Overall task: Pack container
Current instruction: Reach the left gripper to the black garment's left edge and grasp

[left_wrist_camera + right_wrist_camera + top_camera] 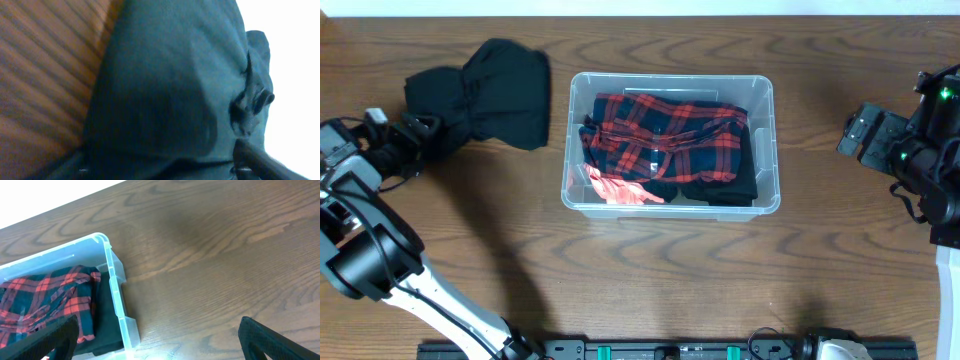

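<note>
Table [650, 290]: wood-grain top carrying everything
Container [767, 100]: clear bin at table centre, between the two arms, open-topped and partly filled
Black garment [485, 90]: bunched on the table left of the Container, apart from it; judged the one piece left to pack
Plaid shirt [665, 130]: red and navy, already inside, uppermost
Dark clothing [720, 188]: inside, beneath the Plaid shirt
Coral piece [620, 190]: inside, at the near-left corner
Right gripper [157, 330]: fingers spread wide, empty, well right of the Container
Left gripper [420, 128]: at the Black garment's edge; fabric fills its wrist view, so a grip cannot be confirmed
Progress: mostly done
Writing: none legible; no brand or label shows
</note>
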`<state>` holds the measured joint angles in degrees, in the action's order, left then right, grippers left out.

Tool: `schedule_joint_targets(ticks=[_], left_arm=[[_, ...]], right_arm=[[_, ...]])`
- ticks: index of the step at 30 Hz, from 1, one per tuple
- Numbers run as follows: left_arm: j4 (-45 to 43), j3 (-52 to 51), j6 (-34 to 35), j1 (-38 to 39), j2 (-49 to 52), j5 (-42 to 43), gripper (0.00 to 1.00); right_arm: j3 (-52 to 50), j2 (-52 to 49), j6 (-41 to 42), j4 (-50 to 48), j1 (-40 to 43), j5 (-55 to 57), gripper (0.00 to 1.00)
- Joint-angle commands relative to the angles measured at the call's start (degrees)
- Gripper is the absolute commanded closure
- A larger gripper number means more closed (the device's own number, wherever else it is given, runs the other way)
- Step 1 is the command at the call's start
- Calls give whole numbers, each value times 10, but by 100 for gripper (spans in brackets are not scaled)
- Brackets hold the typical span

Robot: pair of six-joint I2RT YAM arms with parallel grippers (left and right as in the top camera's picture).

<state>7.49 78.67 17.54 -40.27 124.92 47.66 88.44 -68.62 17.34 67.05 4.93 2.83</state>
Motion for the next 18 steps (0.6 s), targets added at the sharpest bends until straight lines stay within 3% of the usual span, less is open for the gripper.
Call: schedule_joint_targets(ticks=[1,3,8,13,18], left_arm=[[8,-7,-7,12,31,-12,42],[8,-7,-7,12,31,-12,56],[10,-7,-8,10,30,17,78],[10,-3,-7,10,-5,132,88],[47,-3,-8,10,-114,204,94]], right_arm=[[4,0,-2,1,3,2,1],[4,0,-2,1,3,2,1],[4,0,-2,1,3,2,1],[4,0,-2,1,3,2,1],[4,0,-2,1,3,2,1]])
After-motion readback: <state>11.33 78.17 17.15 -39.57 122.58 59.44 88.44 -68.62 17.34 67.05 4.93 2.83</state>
